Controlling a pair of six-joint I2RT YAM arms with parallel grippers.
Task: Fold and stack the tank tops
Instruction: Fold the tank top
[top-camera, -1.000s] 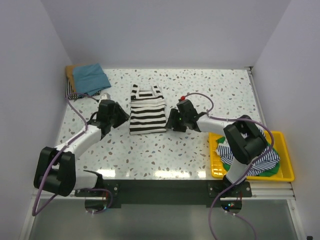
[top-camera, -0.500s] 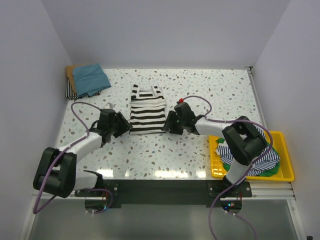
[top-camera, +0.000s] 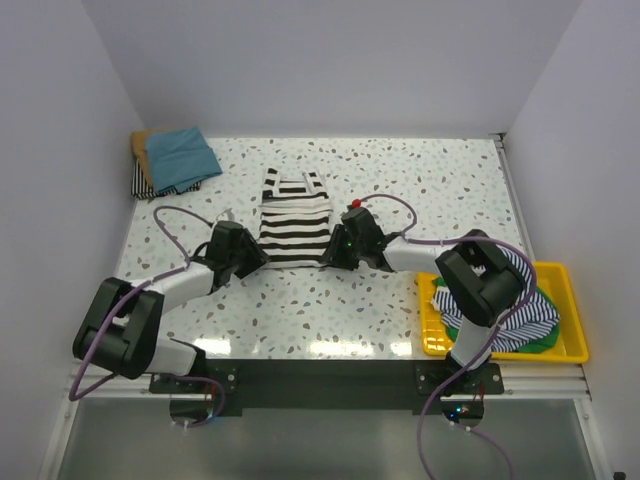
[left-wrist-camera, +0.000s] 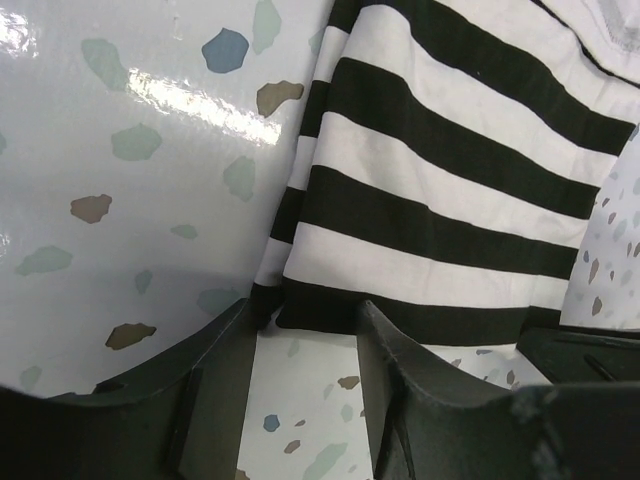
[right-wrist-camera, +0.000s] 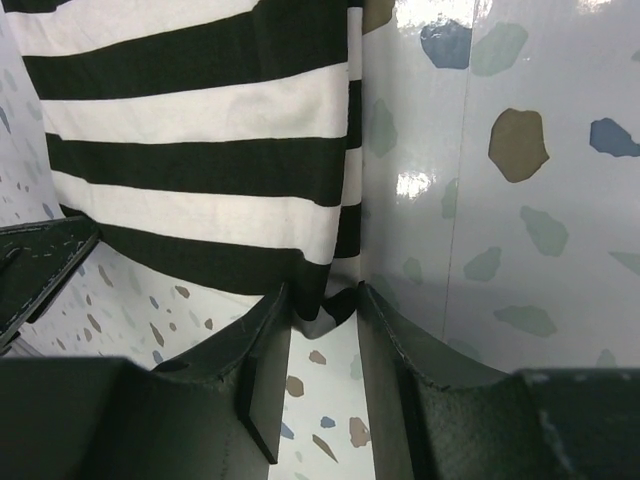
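Note:
A black-and-white striped tank top (top-camera: 295, 225) lies flat mid-table, straps toward the far side. My left gripper (top-camera: 256, 258) is at its near-left corner. In the left wrist view the gripper (left-wrist-camera: 305, 318) is open, and the hem corner of the striped tank top (left-wrist-camera: 440, 190) lies at the fingertips. My right gripper (top-camera: 334, 250) is at the near-right corner. In the right wrist view the gripper (right-wrist-camera: 325, 300) is open more narrowly, and the corner of the striped tank top (right-wrist-camera: 200, 140) sits between its fingertips. A teal tank top (top-camera: 180, 153) tops a folded stack at the back left.
A yellow tray (top-camera: 572, 300) at the near right holds a heap of striped and green tank tops (top-camera: 520, 318). The folded stack at the back left shows tan and striped layers under the teal one. White walls stand on three sides.
The left gripper has moved toward me and the right one slightly inward, to the striped top's near hem corners. The top itself has not moved.

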